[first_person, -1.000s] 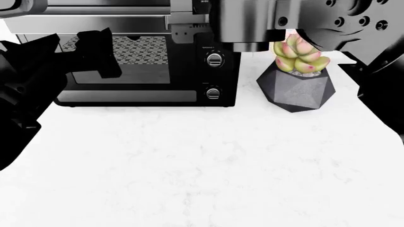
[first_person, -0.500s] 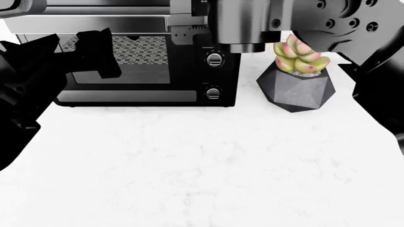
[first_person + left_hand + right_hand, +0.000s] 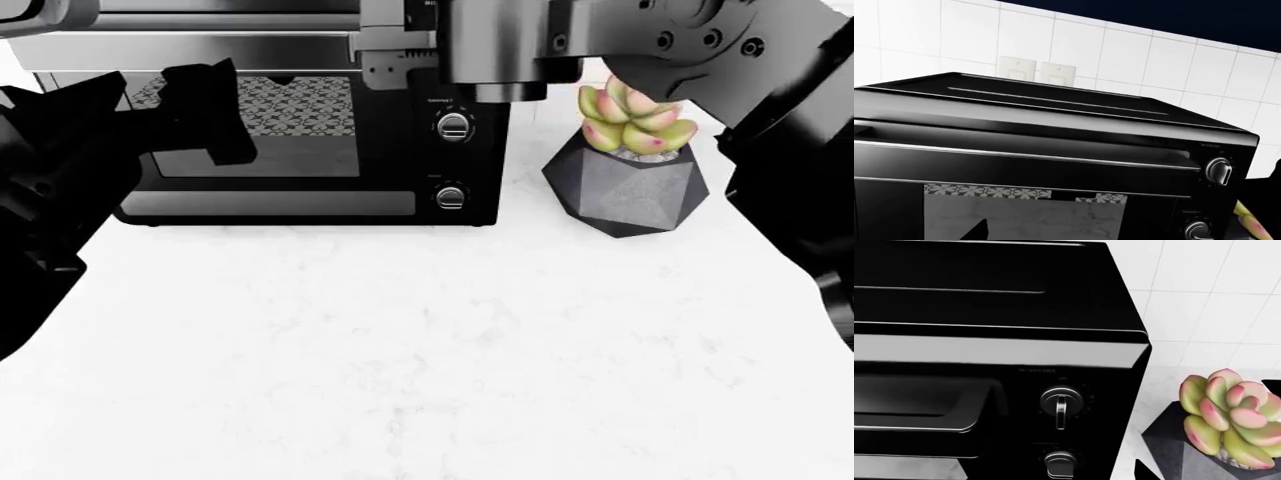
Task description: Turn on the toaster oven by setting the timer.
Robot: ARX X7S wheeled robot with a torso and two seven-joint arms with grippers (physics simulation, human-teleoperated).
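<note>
- The oven (image 3: 307,130) stands at the back of the white counter (image 3: 400,350), against the tiled wall (image 3: 1121,55), and everything below is placed from it.
- Its knobs run down its right front edge: an upper knob (image 3: 1061,402) with its handle upright, and a lower knob (image 3: 1060,462) just beneath (in the head view two show, and the arm covers whatever sits higher).
- My right arm (image 3: 641,40) hangs above the oven's right top corner. Only the tips of its fingers show, at the bottom edge of the right wrist view, so I cannot tell whether that pincer is wide or narrow.
- My left gripper (image 3: 200,110) sits in front of the oven's glass door (image 3: 287,125), left of the knobs. It is a black shape and I cannot tell its opening either.
- Risk one: picking the wrong knob. The labels above them are too small for me to read, so I cannot say which is the timer.
- Risk two: the plant (image 3: 635,118) in its pot (image 3: 622,185) stands just right of the oven, near the knob column. If I come in wide from that side, I judge the arm could knock it over.
- Risk three: a narrow handle turned by fingers I can barely see. They may slip off, or turn it too little to start the timer.
- Risk four: pushing hard could shove the oven back toward the wall.
</note>
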